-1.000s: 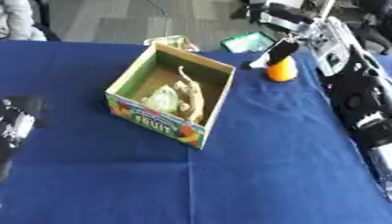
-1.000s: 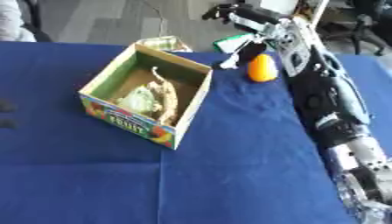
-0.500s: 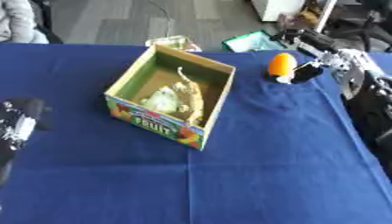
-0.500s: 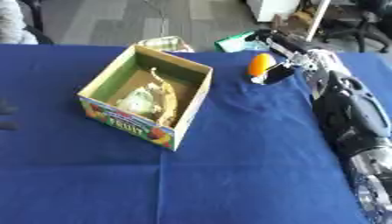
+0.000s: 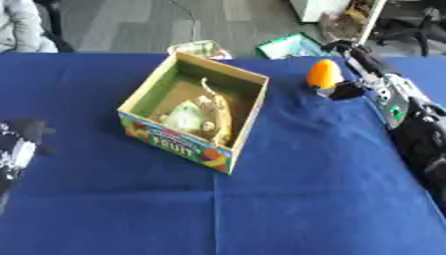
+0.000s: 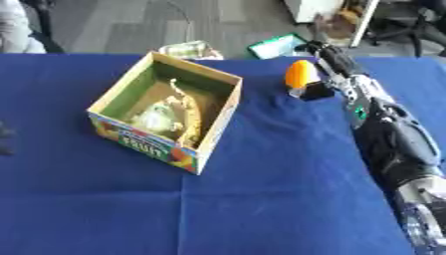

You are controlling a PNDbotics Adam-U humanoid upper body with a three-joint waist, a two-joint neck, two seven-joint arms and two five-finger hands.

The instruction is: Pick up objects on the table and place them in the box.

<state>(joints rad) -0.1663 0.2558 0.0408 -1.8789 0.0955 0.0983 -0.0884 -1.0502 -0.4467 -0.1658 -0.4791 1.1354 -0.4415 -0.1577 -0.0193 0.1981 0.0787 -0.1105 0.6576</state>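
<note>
An open cardboard fruit box (image 5: 153, 138) stands left of the table's middle, holding a yellowish banana-like thing (image 5: 213, 117) and a pale green thing (image 5: 181, 115). An orange rounded object (image 5: 323, 73) stands on the blue cloth to the box's right, near the far edge. My right hand (image 6: 324, 60) lies right beside it. Its fingers stretch fairly straight along the object's right and back side, and its thumb (image 5: 345, 90) sits at the object's lower right. My left hand (image 5: 19, 142) rests at the left edge, far from the box.
A pale open box lies behind the fruit box, beyond the table's far edge. A green flat thing (image 5: 292, 46) sits beyond that edge. My right forearm (image 6: 396, 144) runs down the right side. The blue cloth (image 5: 261, 209) spreads in front.
My right hand has come down from behind and above the orange object to lie right beside it. The orange object, the box and my left hand have stayed put.
</note>
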